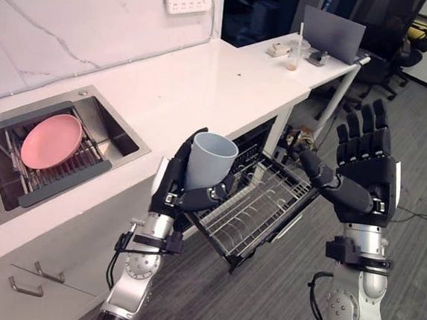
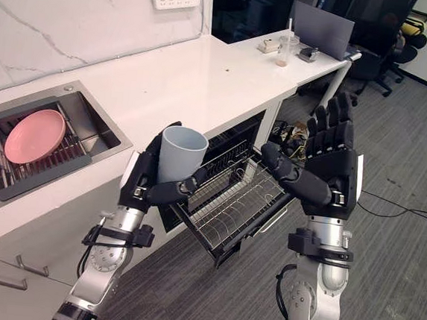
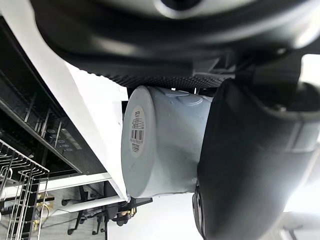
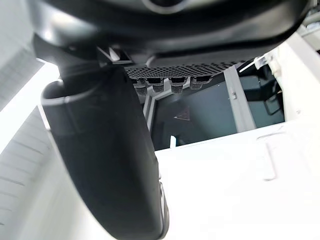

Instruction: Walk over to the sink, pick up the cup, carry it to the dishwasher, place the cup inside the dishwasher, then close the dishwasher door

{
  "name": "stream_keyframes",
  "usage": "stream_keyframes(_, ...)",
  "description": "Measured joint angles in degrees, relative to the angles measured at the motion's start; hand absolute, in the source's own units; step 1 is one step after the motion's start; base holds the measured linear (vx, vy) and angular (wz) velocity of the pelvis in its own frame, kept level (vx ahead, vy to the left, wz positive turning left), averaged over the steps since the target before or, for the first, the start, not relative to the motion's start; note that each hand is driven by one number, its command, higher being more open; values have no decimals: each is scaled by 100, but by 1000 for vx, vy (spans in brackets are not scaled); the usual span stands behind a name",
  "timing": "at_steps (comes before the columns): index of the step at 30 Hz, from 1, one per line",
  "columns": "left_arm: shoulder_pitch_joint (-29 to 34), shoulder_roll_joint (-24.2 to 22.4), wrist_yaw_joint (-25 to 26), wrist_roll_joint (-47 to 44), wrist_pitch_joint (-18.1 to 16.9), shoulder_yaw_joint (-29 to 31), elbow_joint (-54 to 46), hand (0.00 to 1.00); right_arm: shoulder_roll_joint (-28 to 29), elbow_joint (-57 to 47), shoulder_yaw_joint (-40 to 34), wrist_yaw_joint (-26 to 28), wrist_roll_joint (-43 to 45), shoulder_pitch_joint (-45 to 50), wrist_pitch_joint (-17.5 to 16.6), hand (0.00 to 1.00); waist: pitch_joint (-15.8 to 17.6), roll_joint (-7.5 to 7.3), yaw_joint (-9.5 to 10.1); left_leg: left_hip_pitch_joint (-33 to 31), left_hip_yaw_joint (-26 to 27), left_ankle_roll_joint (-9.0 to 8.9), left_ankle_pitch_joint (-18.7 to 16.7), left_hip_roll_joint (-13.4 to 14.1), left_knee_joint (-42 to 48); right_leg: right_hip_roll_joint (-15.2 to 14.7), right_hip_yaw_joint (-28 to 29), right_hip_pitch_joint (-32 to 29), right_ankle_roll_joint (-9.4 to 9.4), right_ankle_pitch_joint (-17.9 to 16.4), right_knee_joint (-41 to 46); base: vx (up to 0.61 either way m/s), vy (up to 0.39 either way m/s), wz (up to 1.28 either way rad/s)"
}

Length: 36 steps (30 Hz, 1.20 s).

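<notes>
Left robot hand (image 1: 172, 190) curls round the pale blue cup (image 1: 212, 160), up by the near corner of the pulled-out dishwasher rack (image 1: 266, 202). Picking up is done; putting it in and shutting the door are left. Right robot hand (image 1: 364, 169) is spread wide and empty, with free room around it. Left wrist view: the cup sits snug against the palm, near the table (image 1: 205, 84) edge.

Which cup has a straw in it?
The clear plastic cup far along the white counter; the pale blue cup in the left hand has none.
</notes>
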Motion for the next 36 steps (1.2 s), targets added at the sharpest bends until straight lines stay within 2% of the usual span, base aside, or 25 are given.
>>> stream_keyframes(10,-85,-112,558,609,181,-152,24,0,-401,4,759,592,74,-19,787,100,3,-4,91,-130,-100,-17,33,-125,-143,-50,-230,40,-51,140,-402,-110,-11,4)
stream_keyframes(17,-109,-133,874,840,203,-385,27,0,-419,7,1133,709,81,-19,1074,100,10,-16,170,-224,-199,22,293,-320,-369,-189,-409,-3,-98,157,-540,-128,-9,9)
stream_keyframes(22,-114,-134,957,1251,201,-518,24,0,-421,75,1455,710,78,-28,1119,100,6,-38,194,-215,-315,55,553,-373,-659,-189,-530,-76,-136,185,-543,-59,-21,12)
stream_keyframes(27,-174,-133,1101,1355,194,-593,2,0,-472,139,1686,655,74,-95,1126,100,0,-49,214,-214,-371,62,573,-394,-682,-201,-585,-54,-136,186,-551,-6,-11,6)
stream_keyframes(32,-305,-134,1153,1352,42,-714,-127,0,-532,457,1924,330,65,-305,1131,100,-8,-64,219,-210,-451,63,603,-404,-708,-205,-658,-14,-136,186,-556,-22,-13,8)
stream_keyframes(36,-308,-137,1149,1339,-140,-834,-385,0,-534,592,2024,65,20,-393,1261,100,-10,-67,246,-201,-478,58,634,-409,-738,-203,-687,1,-136,186,-565,-16,-10,4)
